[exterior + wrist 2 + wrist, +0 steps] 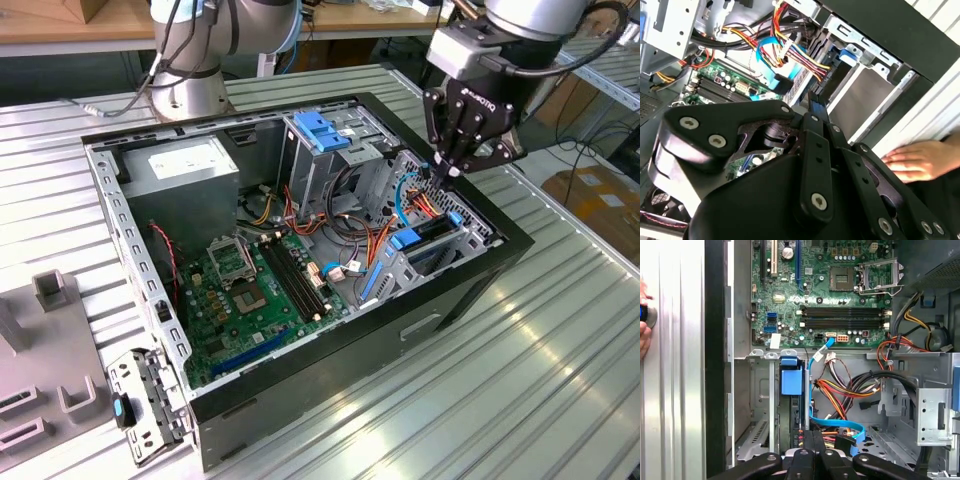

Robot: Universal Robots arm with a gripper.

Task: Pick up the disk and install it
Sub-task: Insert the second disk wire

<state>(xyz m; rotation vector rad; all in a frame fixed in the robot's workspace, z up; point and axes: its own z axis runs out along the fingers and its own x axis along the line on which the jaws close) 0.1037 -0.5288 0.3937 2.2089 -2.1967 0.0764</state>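
Note:
The disk [430, 233] stands on edge in the drive bay at the case's corner on the exterior view's right, its blue end tab [408, 238] facing the motherboard. In the first wrist view the same blue tab [791, 379] caps the disk in its slot. The second wrist view has the tab [848, 54] at the bay's rim. My gripper [441, 172] hangs just above the bay, shut with nothing between its fingers. Its closed fingertips [814, 101] point down above the cables beside the disk.
Bundled red, yellow and blue cables [415, 205] crowd the bay. The motherboard [255, 290], power supply [185, 165] and an upper drive cage with a blue latch [322, 130] fill the case. A person's hand [914, 159] rests on the table outside the case wall. Grey fixtures [50, 390] stand on the exterior view's left.

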